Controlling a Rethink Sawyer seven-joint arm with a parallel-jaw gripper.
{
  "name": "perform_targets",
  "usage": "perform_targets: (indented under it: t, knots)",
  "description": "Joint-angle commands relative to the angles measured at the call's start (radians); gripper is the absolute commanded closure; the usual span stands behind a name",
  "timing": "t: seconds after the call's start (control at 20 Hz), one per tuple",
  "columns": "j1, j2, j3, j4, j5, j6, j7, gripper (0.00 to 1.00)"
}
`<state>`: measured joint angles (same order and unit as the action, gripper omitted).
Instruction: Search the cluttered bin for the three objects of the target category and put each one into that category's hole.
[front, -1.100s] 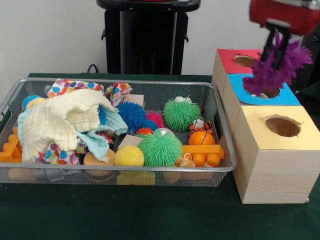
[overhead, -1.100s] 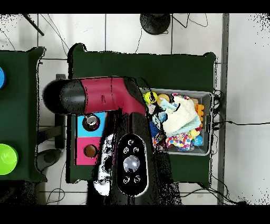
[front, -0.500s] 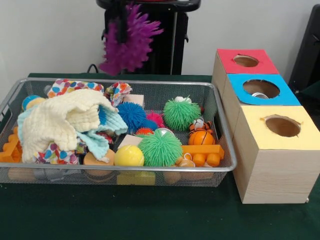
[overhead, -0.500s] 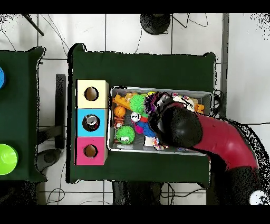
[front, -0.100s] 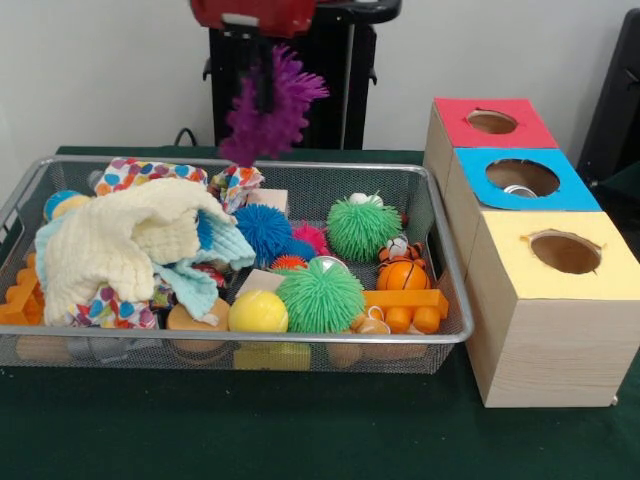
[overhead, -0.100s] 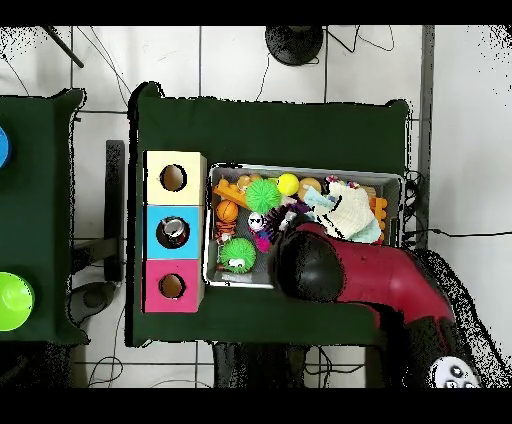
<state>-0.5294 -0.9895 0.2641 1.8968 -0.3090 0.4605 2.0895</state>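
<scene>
1. Front view showed the hand (front, -0.100s: 262, 95) hanging over the far rim of the wire bin (front, -0.100s: 445, 270), closed on a purple spiky ball (front, -0.100s: 270, 105), whose spines stuck out around the two dark prongs; the ball was clear of the bin's contents.
2. Overhead, the red arm (overhead, -0.100s: 370, 285) reached across the near side of the bin and hid the hand and the ball.
3. Inside the bin lay two green spiky balls (front, -0.100s: 320, 296), a blue spiky ball (front, -0.100s: 264, 228), a yellow ball (front, -0.100s: 258, 312), a small basketball (front, -0.100s: 403, 274), orange blocks (front, -0.100s: 405, 305) and a cream cloth (front, -0.100s: 125, 245) heaped on the left.
4. Three boxes stood just beside the bin on the green tabletop (front, -0.100s: 300, 430), with a red top (front, -0.100s: 490, 122), a blue top (front, -0.100s: 522, 178) and a yellow top (front, -0.100s: 560, 255), each with a round hole.
5. The step in hand appeared to be the carry: one spiky toy was held, not yet delivered.
6. The pictures did not say which hole belonged to this category, so that was left open.
7. The next move likely called for lowering the ball back into the bin, then letting go.
</scene>
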Motion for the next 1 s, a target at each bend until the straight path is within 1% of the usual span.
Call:
perform_targets:
  t: [0.05, 0.25, 0.3, 0.4, 0.7, 0.8, 0.9, 1.0]
  knots:
    - [0.071, -0.026, 0.059, 0.049, -0.081, 0.071, -0.093, 0.00]
    - [0.089, -0.027, 0.043, 0.035, -0.079, 0.093, -0.082, 0.00]
    - [0.094, -0.031, 0.040, 0.033, -0.069, 0.103, -0.075, 0.00]
    - [0.126, -0.046, 0.018, 0.032, -0.082, 0.090, -0.050, 0.00]
    - [0.178, -0.065, 0.002, 0.037, -0.047, 0.119, 0.001, 0.00]
    - [0.179, -0.058, 0.004, 0.044, -0.039, 0.101, 0.010, 0.00]
    - [0.159, -0.036, 0.026, 0.059, -0.019, 0.056, 0.013, 0.00]
    - [0.161, 0.001, 0.027, 0.049, -0.030, 0.022, 0.020, 0.00]
